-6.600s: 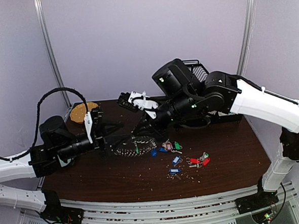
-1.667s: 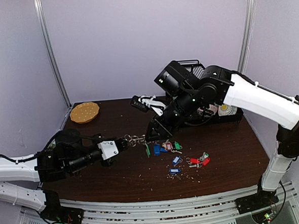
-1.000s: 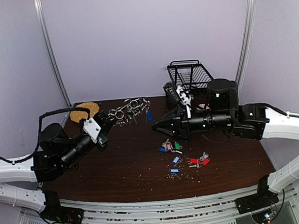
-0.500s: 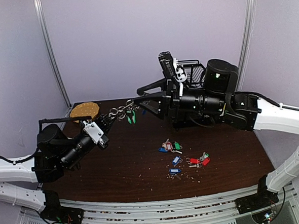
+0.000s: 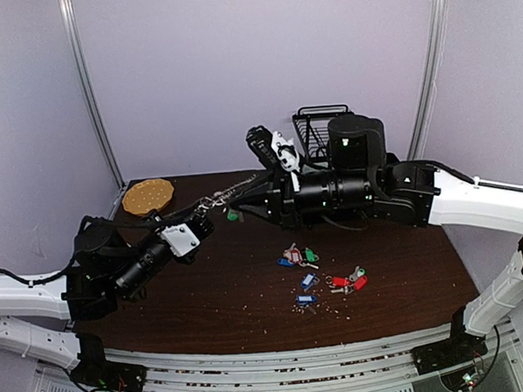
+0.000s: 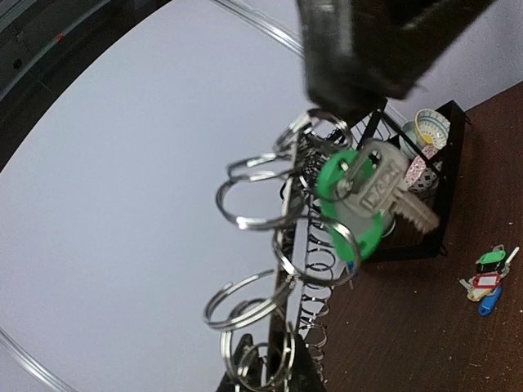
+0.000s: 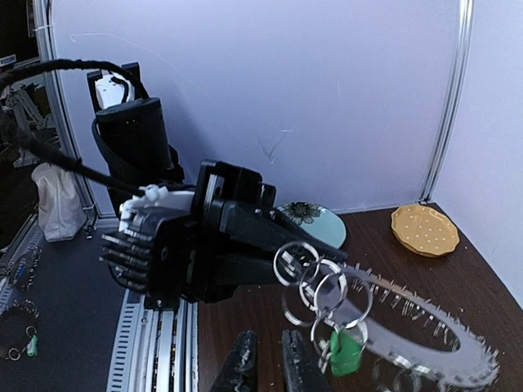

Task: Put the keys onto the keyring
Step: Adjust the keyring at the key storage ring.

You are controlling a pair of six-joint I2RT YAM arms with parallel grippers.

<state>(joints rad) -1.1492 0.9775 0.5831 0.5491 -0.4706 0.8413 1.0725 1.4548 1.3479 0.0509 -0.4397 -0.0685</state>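
Keyring (image 5: 222,197): aloft over the surface (image 5: 399,259), long axis stretched between both arms, green-tagged key (image 6: 355,204) hanging mid-chain; left end effector (image 5: 203,221) pinching its nearer end; right end effector (image 7: 271,363) at the far end, grip impossible to tell; remaining keys (image 5: 296,256) loose below, nearer right arm.

Keyring (image 5: 215,199): chain of linked silver split rings, up off the tabletop (image 5: 205,297), strung out roughly level in the air. One green-tagged key (image 6: 353,204) hangs on it. Remaining keys (image 5: 297,256), with blue, pink, green and red tags, lie loose in small clusters, centre-right.
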